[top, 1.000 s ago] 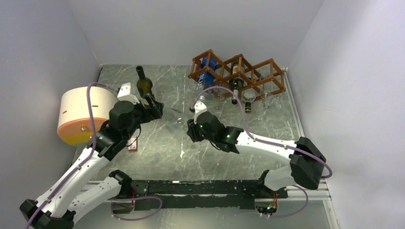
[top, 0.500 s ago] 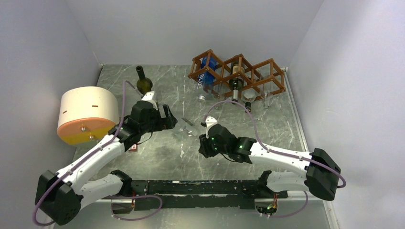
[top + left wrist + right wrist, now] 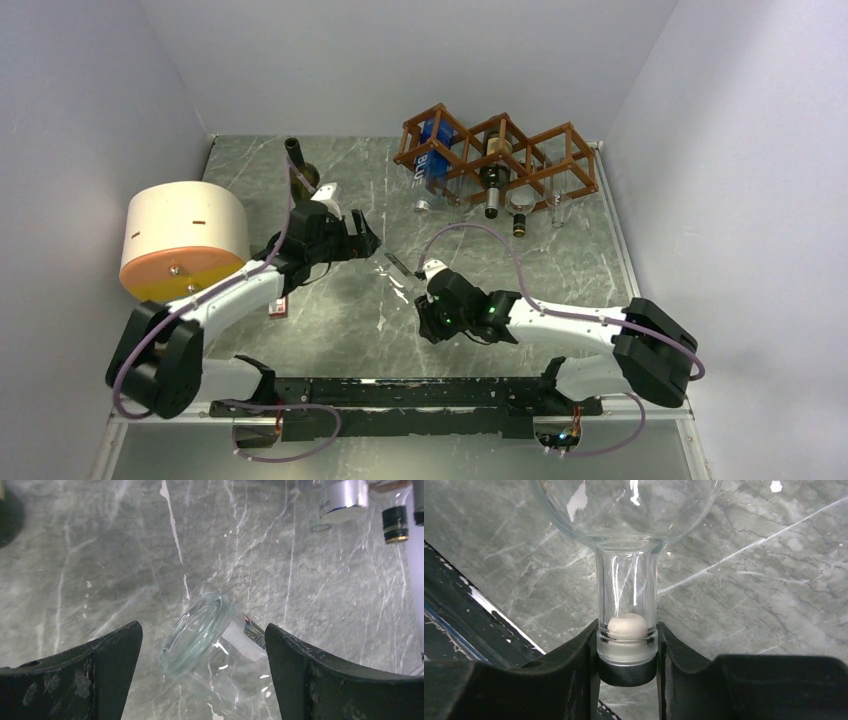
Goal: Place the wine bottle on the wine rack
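Observation:
The wine bottle (image 3: 626,580) is clear glass with a pale stopper and a dark ring at its mouth. My right gripper (image 3: 627,647) is shut on its neck. In the top view the wine bottle (image 3: 398,264) stretches from my right gripper (image 3: 428,283) up-left toward my left gripper (image 3: 366,241). Its round base (image 3: 196,631) and label sit just beyond the wide-apart fingers (image 3: 107,652) of my open left gripper (image 3: 202,630), which do not touch it. The reddish-brown wine rack (image 3: 497,153) stands at the back right.
The rack holds a blue-labelled bottle (image 3: 432,150) and dark bottles (image 3: 491,180), necks pointing forward. A silver cap (image 3: 344,499) and a black-and-gold cap (image 3: 395,525) show ahead. A dark green bottle (image 3: 300,172) stands back left beside a cream and orange drum (image 3: 183,240).
My left arm swung right, away from the green bottle, and is now just short of the clear bottle's base. My right gripper drew back toward me with the bottle's neck.

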Available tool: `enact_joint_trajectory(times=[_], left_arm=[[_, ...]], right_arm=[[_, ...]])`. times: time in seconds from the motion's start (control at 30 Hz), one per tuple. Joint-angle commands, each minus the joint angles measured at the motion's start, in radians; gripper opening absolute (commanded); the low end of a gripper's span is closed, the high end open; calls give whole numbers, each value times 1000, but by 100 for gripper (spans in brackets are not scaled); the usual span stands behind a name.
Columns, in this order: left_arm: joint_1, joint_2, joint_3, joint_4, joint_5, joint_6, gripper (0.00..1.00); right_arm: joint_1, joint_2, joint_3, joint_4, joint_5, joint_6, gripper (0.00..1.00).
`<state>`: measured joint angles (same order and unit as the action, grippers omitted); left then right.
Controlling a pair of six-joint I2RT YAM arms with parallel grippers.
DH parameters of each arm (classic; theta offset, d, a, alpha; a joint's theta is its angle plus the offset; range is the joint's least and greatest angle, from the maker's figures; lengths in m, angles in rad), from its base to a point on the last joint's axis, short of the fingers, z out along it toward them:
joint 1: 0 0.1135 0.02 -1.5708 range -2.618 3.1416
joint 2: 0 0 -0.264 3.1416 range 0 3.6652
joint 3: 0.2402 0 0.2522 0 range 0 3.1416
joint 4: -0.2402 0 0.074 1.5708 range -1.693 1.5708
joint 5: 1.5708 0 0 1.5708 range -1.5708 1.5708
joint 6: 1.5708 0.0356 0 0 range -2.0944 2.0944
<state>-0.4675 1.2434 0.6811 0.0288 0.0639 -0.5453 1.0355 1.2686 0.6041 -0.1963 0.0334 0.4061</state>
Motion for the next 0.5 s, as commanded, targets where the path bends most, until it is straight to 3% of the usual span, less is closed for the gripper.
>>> enact_joint_trajectory(times=[0.0, 0.13, 0.47], left_arm=[[10, 117, 4, 154, 118, 44, 95], [12, 172, 0, 159, 143, 43, 92], [13, 174, -55, 141, 294, 64, 86]], right_arm=[[7, 32, -6, 49, 12, -26, 0], [6, 48, 2, 43, 47, -18, 1], [8, 93, 10, 69, 116, -39, 29]])
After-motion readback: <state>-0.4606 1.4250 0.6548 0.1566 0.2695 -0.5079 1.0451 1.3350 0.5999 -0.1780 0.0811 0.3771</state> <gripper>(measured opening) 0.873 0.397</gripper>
